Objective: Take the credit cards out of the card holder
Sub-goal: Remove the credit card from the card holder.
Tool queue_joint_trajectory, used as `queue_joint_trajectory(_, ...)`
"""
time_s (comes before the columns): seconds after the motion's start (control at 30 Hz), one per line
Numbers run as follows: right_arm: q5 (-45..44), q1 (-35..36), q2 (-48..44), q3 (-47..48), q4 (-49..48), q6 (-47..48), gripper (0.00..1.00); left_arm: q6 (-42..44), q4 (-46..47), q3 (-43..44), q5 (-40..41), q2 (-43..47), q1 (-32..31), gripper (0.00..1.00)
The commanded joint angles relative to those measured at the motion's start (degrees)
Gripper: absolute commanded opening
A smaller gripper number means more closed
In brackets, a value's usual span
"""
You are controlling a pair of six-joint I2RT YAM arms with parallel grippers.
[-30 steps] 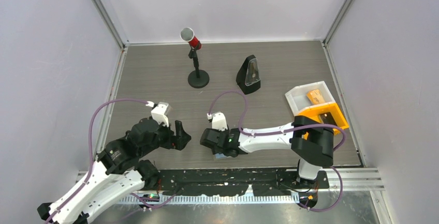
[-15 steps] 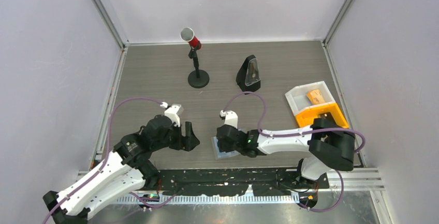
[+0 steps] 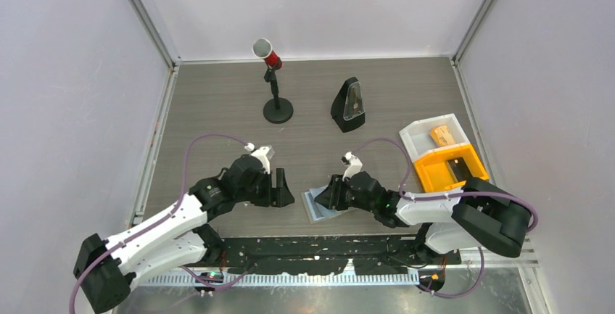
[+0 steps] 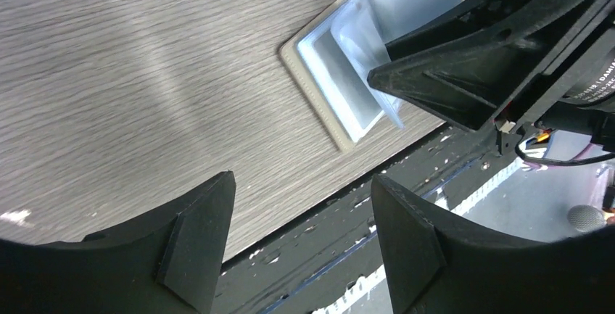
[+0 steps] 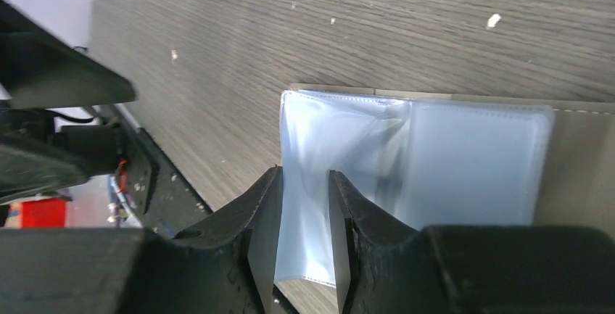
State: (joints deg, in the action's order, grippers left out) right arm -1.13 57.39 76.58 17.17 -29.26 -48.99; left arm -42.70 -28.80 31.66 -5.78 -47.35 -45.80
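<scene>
Well, right gripper (image 5: 304,183) has pulled back rightward, part-open over a clear sleeve of the card holder (image 3: 320,204) at the table (image 3: 217,111) near edge; left gripper (image 3: 283,189), fingers spread, has moved in beside it.

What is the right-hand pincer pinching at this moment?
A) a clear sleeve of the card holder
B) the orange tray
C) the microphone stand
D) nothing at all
D: in the right wrist view, the right pincer has its fingers apart in front of a clear sleeve of the card holder.
</scene>
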Motion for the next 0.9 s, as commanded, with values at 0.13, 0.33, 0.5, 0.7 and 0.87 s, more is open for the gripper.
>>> queue_joint_trajectory(0.13, 10.1, -3.2, -4.1, -4.7, -17.5, -2.7, 0.36, -4.7, 17.2, -0.7, -6.7, -8.8, -0.3, 0.56)
queue_joint_trajectory(0.33, 10.8, -4.1, -6.2, -5.8, -16.1, -3.0, 0.36, -6.6, 20.4, 0.4, -7.8, -16.1, -0.3, 0.28)
queue_joint_trajectory(0.5, 11.3, -4.6, -6.5, -6.6, -16.3, -3.5, 0.36, -7.3, 24.9, 0.2, -9.1, -20.7, -0.3, 0.21)
queue_joint_trajectory(0.7, 12.6, -4.6, -5.3, -6.5, -16.5, -4.6, 0.42, -9.2, 31.9, -0.1, -13.5, -25.4, -0.3, 0.19)
queue_joint_trajectory(0.87, 11.1, -4.8, -7.3, -5.7, -11.3, -3.8, 0.46, -11.4, 38.8, -1.2, -18.0, -29.6, -0.3, 0.19)
